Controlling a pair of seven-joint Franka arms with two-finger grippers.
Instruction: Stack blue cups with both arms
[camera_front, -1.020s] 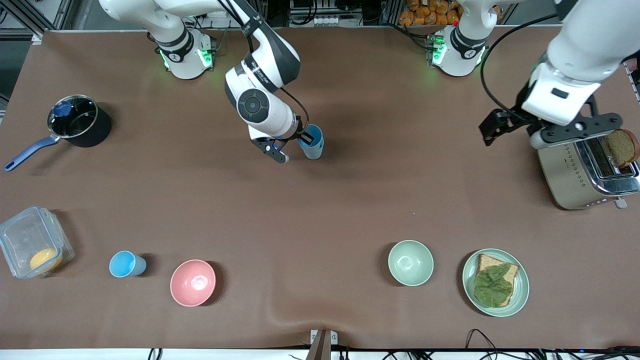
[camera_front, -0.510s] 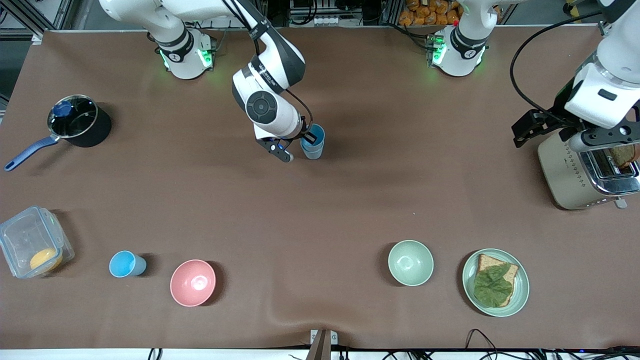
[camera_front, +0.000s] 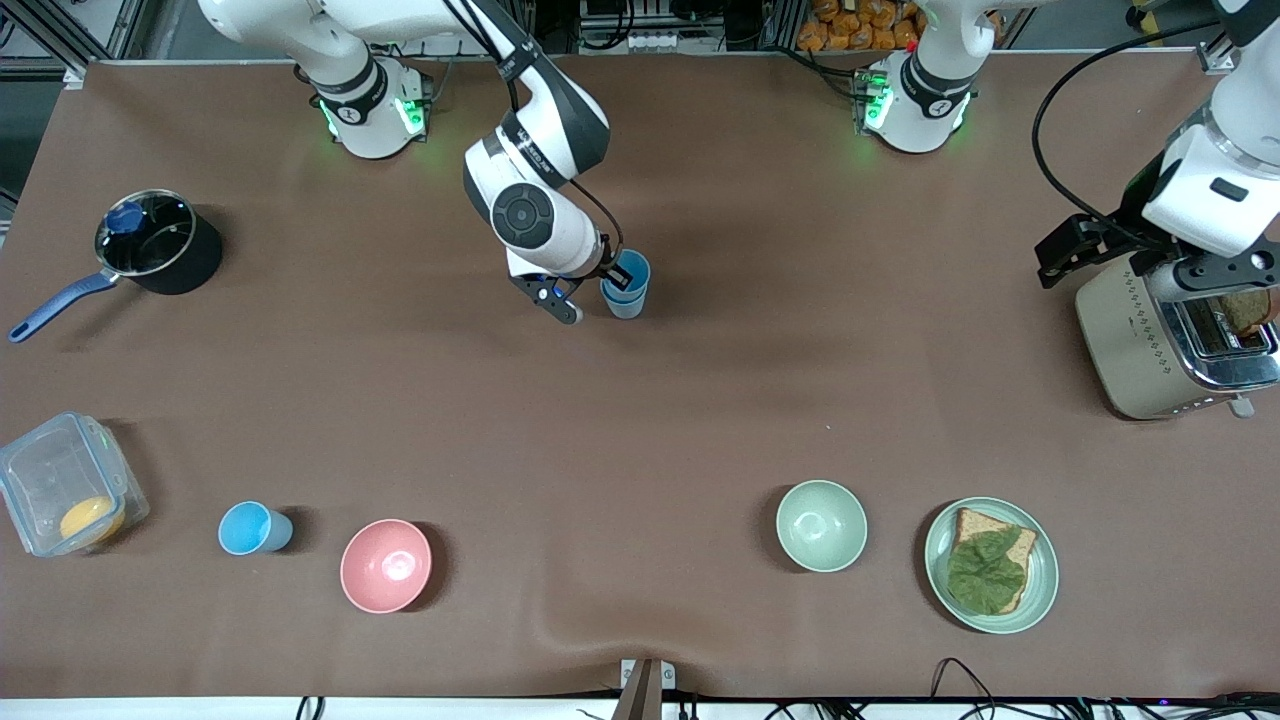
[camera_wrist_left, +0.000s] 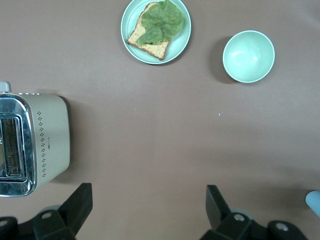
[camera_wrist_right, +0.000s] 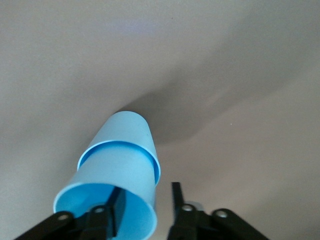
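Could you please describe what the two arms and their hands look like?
Both arms are glossy white with rounded segments and black joint bands; green lights glow at their bases, and black cables trail along them. The right hand and left hand are small, black and two-fingered.

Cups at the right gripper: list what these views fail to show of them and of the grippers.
- Cups: in the front view the right gripper covers part of the rim; two read as one.
- Upper cup: its rim is cut by the right wrist view's edge.
- Left gripper: part of it is cut off by the edge in the front view.
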